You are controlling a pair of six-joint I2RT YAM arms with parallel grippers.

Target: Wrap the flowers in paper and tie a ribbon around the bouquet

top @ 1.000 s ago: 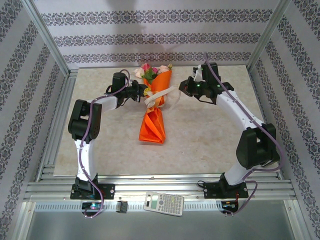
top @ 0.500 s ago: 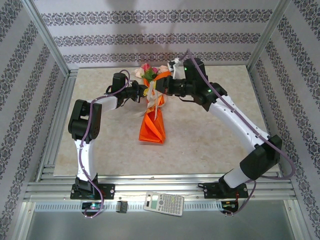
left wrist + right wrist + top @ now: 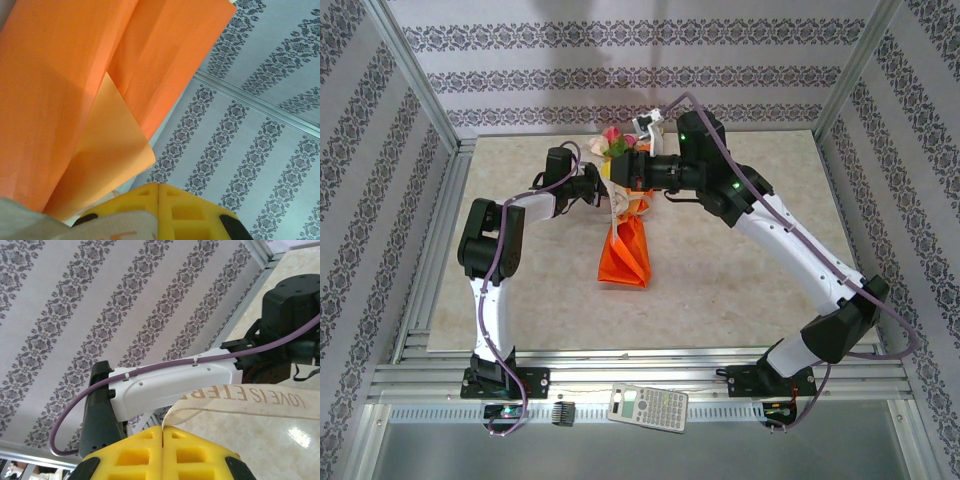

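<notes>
The bouquet [image 3: 625,250] lies on the table as a narrow orange paper cone, with the pink and cream flowers [image 3: 613,138] at its far end. My left gripper [image 3: 603,187] sits against the bouquet's left side. In the left wrist view its yellow fingers [image 3: 158,185] are shut, with the cream ribbon [image 3: 115,225] coming out of their seam and the orange paper [image 3: 60,90] close above. My right gripper [image 3: 625,170] reaches over the bouquet from the right. Its fingers [image 3: 162,427] are shut on the printed ribbon [image 3: 250,402], which runs off to the right.
A calculator [image 3: 648,408] lies on the front rail between the arm bases. Patterned walls and metal frame posts [image 3: 415,80] enclose the table. My left arm's white link [image 3: 170,385] with its purple cable crosses just beyond the right fingers.
My right arm has swung left from the right of the bouquet to above it, carrying the ribbon across. The left arm and the bouquet have stayed put.
</notes>
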